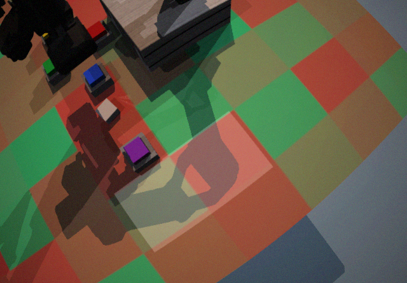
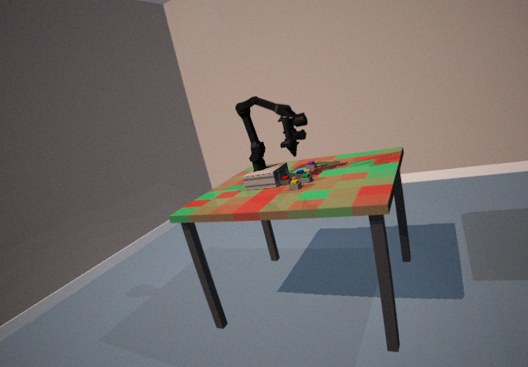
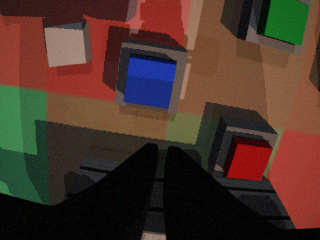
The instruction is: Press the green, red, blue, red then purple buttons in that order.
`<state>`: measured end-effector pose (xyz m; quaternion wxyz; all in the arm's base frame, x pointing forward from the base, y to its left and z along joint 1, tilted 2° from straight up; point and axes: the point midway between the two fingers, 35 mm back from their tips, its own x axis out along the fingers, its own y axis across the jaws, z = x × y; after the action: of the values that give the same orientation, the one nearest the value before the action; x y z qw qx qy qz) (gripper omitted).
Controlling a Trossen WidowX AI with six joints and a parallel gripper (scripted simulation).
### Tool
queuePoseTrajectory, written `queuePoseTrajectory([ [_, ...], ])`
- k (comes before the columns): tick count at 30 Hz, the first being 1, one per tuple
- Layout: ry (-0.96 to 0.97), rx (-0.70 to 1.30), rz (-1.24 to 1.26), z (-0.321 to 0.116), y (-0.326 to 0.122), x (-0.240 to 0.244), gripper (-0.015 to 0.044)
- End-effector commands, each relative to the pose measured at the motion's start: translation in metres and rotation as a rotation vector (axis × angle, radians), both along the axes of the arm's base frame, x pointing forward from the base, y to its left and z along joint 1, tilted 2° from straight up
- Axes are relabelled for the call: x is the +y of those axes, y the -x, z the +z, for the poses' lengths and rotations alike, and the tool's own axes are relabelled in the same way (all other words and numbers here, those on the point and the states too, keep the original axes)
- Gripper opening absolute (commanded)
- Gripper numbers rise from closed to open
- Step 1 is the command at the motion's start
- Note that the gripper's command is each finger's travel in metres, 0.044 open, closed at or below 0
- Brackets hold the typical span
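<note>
My gripper point(image 2: 294, 154) point(image 3: 160, 155) is shut with nothing between its fingertips, raised well above the buttons. In the wrist view its tips show below the blue button point(image 1: 94, 74) point(image 2: 299, 171) point(image 3: 150, 82) and left of the red button point(image 1: 97, 30) point(image 2: 285, 178) point(image 3: 249, 159). The green button point(image 1: 48, 66) point(image 2: 305, 176) point(image 3: 285, 21) is at the wrist view's top right. The purple button point(image 1: 136, 149) point(image 2: 311, 164) stands apart, outside the wrist view. All four caps stand up from their grey bases. The arm partly covers the green button's base in the top view.
A pale block point(image 1: 107, 109) point(image 3: 66, 46) lies between the blue and purple buttons. A yellow button point(image 1: 45, 35) point(image 2: 294, 182) is mostly hidden by the arm in the top view. A wood-topped box point(image 1: 131, 17) point(image 2: 260, 180) stands close beside the red button. A pale rectangle point(image 1: 253, 161) lies beyond the purple button.
</note>
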<state>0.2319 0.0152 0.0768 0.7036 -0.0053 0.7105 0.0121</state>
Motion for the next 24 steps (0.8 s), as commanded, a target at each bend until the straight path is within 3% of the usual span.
queuePoseTrajectory([
  [1, -0.002, -0.003, -0.012, 0.001, -0.004, 0.009, 0.0020],
  [7, -0.002, -0.003, -0.011, -0.059, -0.004, 0.010, 0.0020],
  [24, -0.002, -0.003, -0.012, -0.079, -0.004, 0.010, 0.0020],
])
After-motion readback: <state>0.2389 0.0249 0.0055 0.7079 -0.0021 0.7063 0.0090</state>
